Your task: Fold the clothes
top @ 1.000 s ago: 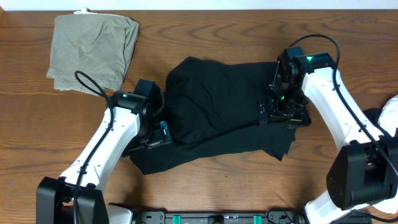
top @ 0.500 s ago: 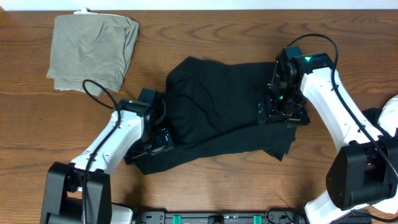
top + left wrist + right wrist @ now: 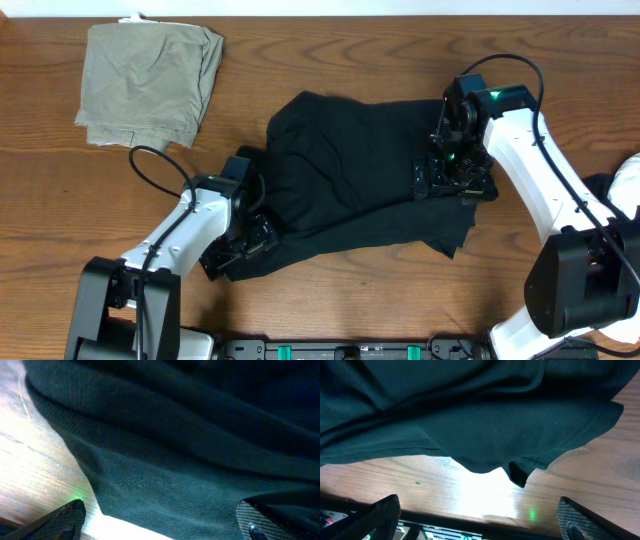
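A crumpled black garment (image 3: 345,185) lies mid-table, no logo showing. My left gripper (image 3: 238,247) is low at the garment's front left corner. In the left wrist view its fingers (image 3: 165,522) are spread wide, with the black fabric's edge (image 3: 190,475) lying on the wood between them. My right gripper (image 3: 455,182) hovers over the garment's right side. In the right wrist view its fingers (image 3: 480,517) are wide apart and empty, above the fabric's hem (image 3: 485,425) and bare wood.
A folded olive-khaki garment (image 3: 150,80) lies at the back left. Something white (image 3: 630,185) and a dark item show at the right edge. A black rail (image 3: 350,350) runs along the table's front edge.
My left gripper has moved toward the front along the garment's left edge, down to its front left corner. The right arm and the garment have hardly moved.
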Motion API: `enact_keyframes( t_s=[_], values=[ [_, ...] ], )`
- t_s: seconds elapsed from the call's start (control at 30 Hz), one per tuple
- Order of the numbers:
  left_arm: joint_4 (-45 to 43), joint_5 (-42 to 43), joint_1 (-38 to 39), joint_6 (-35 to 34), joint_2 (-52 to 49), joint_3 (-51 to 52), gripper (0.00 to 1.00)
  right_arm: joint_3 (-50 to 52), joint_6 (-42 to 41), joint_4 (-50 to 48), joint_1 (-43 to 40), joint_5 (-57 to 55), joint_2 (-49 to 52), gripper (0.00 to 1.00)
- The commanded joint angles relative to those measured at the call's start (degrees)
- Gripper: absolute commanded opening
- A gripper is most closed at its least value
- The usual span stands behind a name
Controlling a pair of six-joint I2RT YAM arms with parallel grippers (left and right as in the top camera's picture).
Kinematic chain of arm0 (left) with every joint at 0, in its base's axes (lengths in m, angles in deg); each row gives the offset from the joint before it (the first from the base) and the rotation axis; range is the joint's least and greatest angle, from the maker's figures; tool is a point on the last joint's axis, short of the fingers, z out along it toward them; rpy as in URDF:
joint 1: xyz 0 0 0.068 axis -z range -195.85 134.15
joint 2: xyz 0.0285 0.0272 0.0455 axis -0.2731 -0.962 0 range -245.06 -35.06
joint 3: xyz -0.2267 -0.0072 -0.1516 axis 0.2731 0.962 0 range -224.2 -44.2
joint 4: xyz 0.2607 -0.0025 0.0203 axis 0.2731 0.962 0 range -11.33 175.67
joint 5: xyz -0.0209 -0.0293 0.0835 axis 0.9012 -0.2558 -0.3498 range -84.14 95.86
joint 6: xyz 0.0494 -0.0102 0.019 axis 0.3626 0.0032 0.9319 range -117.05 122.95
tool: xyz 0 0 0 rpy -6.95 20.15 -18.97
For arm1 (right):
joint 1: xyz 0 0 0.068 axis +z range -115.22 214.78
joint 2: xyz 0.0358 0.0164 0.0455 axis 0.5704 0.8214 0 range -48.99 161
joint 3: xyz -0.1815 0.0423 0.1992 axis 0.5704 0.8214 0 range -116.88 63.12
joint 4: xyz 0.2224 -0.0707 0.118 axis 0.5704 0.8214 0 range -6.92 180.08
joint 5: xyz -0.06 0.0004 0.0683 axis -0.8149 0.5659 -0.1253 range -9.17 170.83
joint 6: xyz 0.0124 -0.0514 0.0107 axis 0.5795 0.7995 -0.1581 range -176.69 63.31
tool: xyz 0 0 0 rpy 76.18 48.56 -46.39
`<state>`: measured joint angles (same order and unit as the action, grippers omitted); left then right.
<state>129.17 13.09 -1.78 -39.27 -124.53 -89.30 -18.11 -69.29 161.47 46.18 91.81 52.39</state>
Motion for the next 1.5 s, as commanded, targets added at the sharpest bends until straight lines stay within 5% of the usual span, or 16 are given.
enact_keyframes(
  t_s=[0.0, 0.3, 0.5, 0.73, 0.8, 1.13, 1.47],
  values=[
    [-0.55, -0.13, -0.28, -3.39, -0.35, 1.62, 0.97, 0.13, -0.44, 0.0, 0.48, 0.42, -0.87, 0.98],
    [-3.56, 3.48, -0.28, -4.39, -0.35, 3.76, 0.89, 0.13, -0.5, -0.46, 0.63, 0.44, -0.87, 0.98],
    [-4.22, 3.5, -0.28, -2.4, -0.35, 3.76, 0.61, 0.13, -0.66, -0.5, 0.68, 0.44, -0.87, 0.98],
    [-2.43, 3.5, -0.28, -0.87, -0.33, 3.02, 0.11, 0.13, -0.63, -0.44, 0.68, 0.44, -0.87, 0.98],
    [-0.28, 3.48, -0.28, -0.2, -0.22, 1.66, 0.06, 0.13, -0.63, -0.42, 0.68, 0.44, -0.87, 0.98],
    [17.64, -4.09, -0.28, 4.57, 2.21, -12.76, 0.06, 0.13, -0.66, 0.13, 0.68, 0.42, -0.87, 0.98],
    [5.46, -4.33, -0.31, 5.75, 2.19, -15.32, 0.08, 1.79, -0.61, 5.62, 1.09, 0.44, -0.87, 0.95]
  ],
)
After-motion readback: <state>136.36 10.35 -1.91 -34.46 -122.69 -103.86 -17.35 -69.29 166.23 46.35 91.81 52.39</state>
